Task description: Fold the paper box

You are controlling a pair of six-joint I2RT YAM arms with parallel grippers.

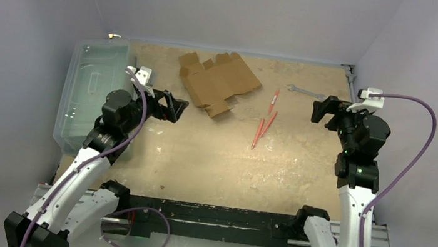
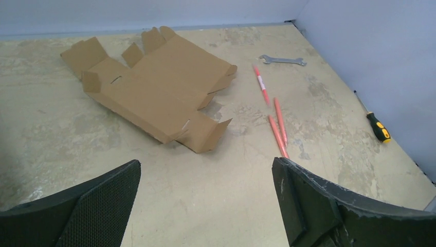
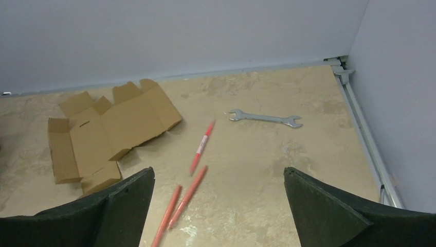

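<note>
The paper box (image 1: 216, 82) lies unfolded at the back middle of the table, a flat brown cardboard sheet with a few flaps and tabs raised. My left gripper (image 1: 177, 110) hovers open just left of and in front of the sheet, holding nothing. In the left wrist view the paper box (image 2: 159, 87) lies ahead of the left gripper (image 2: 205, 162), apart from both black fingers. My right gripper (image 1: 317, 112) stands open at the right, well away from the cardboard. From the right wrist, the paper box (image 3: 113, 128) sits far left of the right gripper (image 3: 218, 170).
A large clear plastic bin (image 1: 91, 92) stands along the left edge beside my left arm. Three red pens (image 1: 265, 120) lie between cardboard and right gripper. A steel wrench (image 1: 305, 92) lies at the back right. A yellow-handled screwdriver (image 2: 378, 126) rests by the right wall. Grey walls close three sides.
</note>
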